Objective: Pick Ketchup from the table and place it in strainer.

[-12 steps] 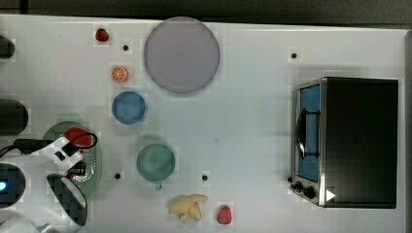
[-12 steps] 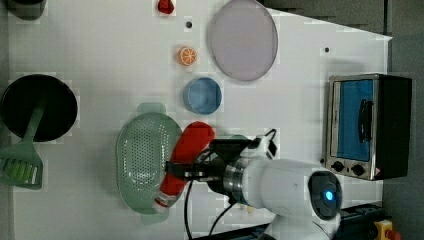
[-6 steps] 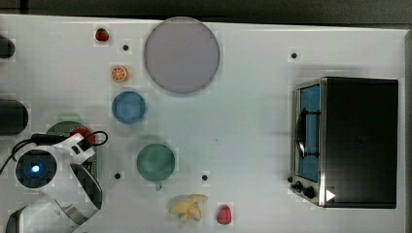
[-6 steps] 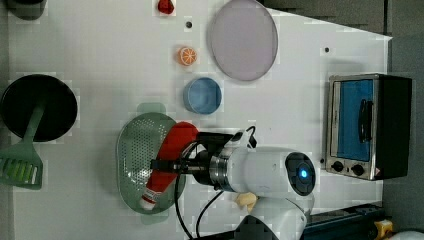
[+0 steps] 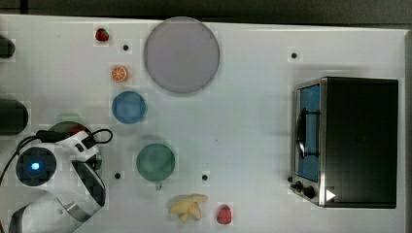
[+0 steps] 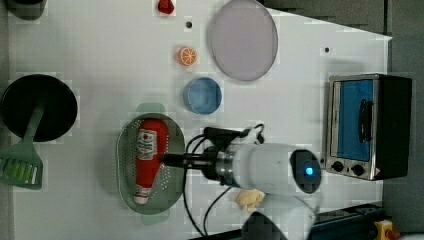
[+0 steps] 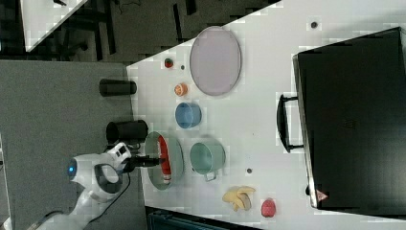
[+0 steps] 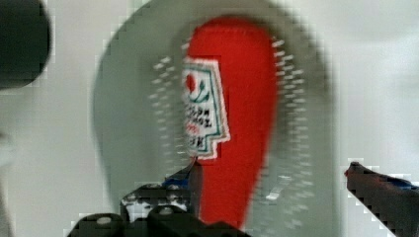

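My hand (image 8: 269, 195) is spread wide, nothing in it; in the wrist view one finger (image 8: 158, 197) sits against the ketchup's narrow end and the other finger (image 8: 380, 190) is well clear on the far side. The ketchup (image 6: 148, 157) lies flat, lengthwise in the strainer (image 6: 125, 165), label up, cap end toward the left view's bottom. So the drop looks done, imo.

Risks from here, nearest first:
- That near finger looks like it's touching or just beside the bottle, tho the wrist view is smeared so I can't be sure. If I pull out sideways instead of straight up, I could drag the bottle or roll it toward the rim.
- Strainer is light plastic w/ a low wall. A finger catching its rim on the way out could tip or slide it across the counter (image 6: 100, 60).
- Black pot (image 6: 37, 107) and the green spatula (image 6: 20, 165) sit on the left view's left, near the strainer; a wide swing that way could knock them.
- Blue bowl (image 6: 202, 96) is beyond the strainer's other end, near enough that the arm's cable could brush it.
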Robot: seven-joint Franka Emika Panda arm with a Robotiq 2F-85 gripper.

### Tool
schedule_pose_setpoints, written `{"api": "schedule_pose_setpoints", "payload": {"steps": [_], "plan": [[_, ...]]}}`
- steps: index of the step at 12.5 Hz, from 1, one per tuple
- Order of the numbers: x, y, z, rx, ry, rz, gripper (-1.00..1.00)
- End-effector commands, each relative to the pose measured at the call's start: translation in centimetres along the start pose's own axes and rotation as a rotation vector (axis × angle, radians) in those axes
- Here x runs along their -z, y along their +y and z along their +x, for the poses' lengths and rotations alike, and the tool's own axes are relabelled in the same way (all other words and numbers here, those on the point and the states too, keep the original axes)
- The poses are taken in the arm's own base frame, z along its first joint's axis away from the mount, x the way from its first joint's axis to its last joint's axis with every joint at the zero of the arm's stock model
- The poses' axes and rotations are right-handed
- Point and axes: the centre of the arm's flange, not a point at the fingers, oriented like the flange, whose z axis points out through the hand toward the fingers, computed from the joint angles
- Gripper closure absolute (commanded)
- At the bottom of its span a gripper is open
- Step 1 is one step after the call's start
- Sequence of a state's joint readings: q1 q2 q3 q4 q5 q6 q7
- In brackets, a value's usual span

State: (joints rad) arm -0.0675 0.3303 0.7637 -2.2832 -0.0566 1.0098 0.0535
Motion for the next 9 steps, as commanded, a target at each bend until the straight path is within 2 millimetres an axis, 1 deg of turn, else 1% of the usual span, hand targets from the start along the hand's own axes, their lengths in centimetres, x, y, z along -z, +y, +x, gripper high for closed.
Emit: {"api": "schedule_pose_setpoints", "payload": {"steps": [1,2,4,6,7,9], "plan": [[10.1,-0.8,3.0,-0.112,0.14,-0.025,-1.0],[12.6,0.1,3.7,-0.139,0.148,-0.073,-1.0],[17.5,2.8,5.2,-0.218,0.145,-0.145,-1.0],[22.6,5.9,7.0,-0.326,0.132,-0.143,-1.0],[25.0,7.8,7.9,-0.381,0.124,-0.128,-1.0],[29.3,12.4,9.6,-0.461,0.128,-0.119,-1.0]]}}
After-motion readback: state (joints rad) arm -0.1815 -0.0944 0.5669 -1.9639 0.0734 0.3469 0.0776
